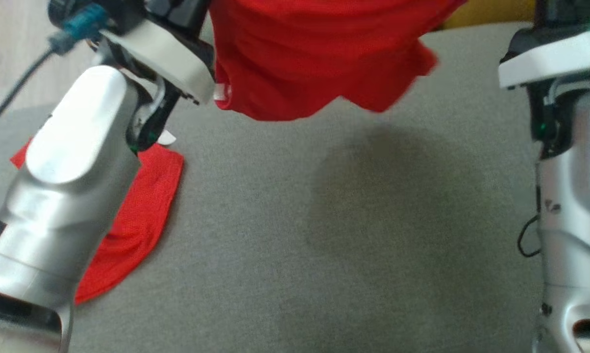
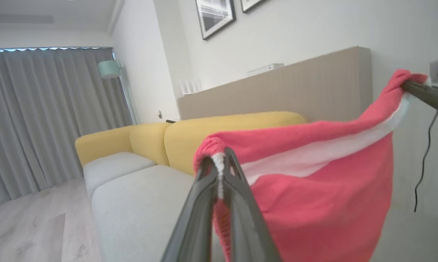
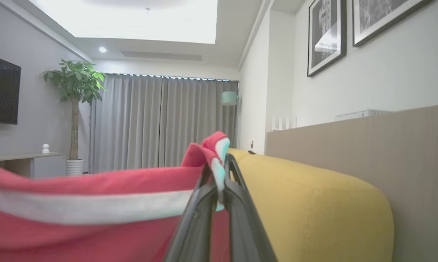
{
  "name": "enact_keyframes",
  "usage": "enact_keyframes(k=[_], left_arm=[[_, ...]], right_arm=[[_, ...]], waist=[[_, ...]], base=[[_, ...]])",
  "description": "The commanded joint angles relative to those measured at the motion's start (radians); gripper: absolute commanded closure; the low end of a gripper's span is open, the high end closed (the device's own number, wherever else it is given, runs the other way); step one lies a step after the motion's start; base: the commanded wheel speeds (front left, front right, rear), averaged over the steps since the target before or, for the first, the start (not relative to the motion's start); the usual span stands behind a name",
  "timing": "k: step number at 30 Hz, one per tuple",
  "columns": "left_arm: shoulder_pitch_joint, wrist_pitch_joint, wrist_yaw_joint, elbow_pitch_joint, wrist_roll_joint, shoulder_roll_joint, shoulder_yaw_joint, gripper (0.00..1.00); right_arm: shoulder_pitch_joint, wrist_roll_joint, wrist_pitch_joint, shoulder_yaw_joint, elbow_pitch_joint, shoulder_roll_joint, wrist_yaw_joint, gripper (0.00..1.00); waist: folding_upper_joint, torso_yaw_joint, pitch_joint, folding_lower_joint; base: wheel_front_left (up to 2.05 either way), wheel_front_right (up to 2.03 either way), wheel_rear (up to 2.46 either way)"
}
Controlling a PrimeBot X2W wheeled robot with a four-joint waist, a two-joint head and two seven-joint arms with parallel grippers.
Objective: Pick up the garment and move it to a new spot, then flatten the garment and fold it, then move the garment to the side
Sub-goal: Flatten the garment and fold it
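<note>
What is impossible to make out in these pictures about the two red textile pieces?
- Head view: red fabric garment, upper part cut off by the top edge, hem blurred.
- Head view: flat red cloth on the grey surface, partly hidden by the pale left forearm.

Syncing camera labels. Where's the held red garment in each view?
Head view: red garment hangs at top centre, over the grey surface.
Left wrist view: right half, stretched from the left gripper at centre to the upper right.
Right wrist view: lower left, ending in the right gripper at centre.
Shared landmark: yellow sofa, top right in head view, centre in left wrist view, lower right in right wrist view.
</note>
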Motion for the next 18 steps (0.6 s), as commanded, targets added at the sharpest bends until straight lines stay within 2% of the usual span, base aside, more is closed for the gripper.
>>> enact_keyframes(k=[1,5,11,15,18], left_arm=[[-0.051,0.003,-0.002,-0.016,-0.013,0.032,0.049,1.00],[-0.039,-0.012,0.001,-0.003,-0.033,0.034,0.064,1.00],[0.029,-0.004,0.004,-0.029,-0.038,0.033,0.034,1.00],[0.050,0.023,0.007,-0.053,-0.043,0.042,0.020,1.00],[0.030,0.049,0.008,-0.062,-0.050,0.058,0.026,1.00]], right_arm=[[-0.034,-0.005,0.008,0.020,-0.036,0.001,-0.001,1.00],[-0.011,-0.016,0.036,0.014,-0.061,-0.020,-0.001,1.00],[0.126,-0.034,0.115,-0.002,-0.135,-0.021,-0.001,1.00],[0.167,-0.036,0.159,0.004,-0.163,-0.015,-0.001,1.00],[0.133,-0.032,0.185,0.013,-0.154,-0.009,-0.001,1.00]], waist=[[0.0000,0.013,-0.028,0.0000],[0.0000,0.035,-0.060,0.0000],[0.0000,0.063,-0.063,0.0000],[0.0000,0.059,-0.022,0.0000],[0.0000,0.043,0.036,0.0000]], base=[[0.00,0.00,0.00],[0.00,0.00,0.00],[0.00,0.00,0.00],[0.00,0.00,0.00],[0.00,0.00,0.00]])
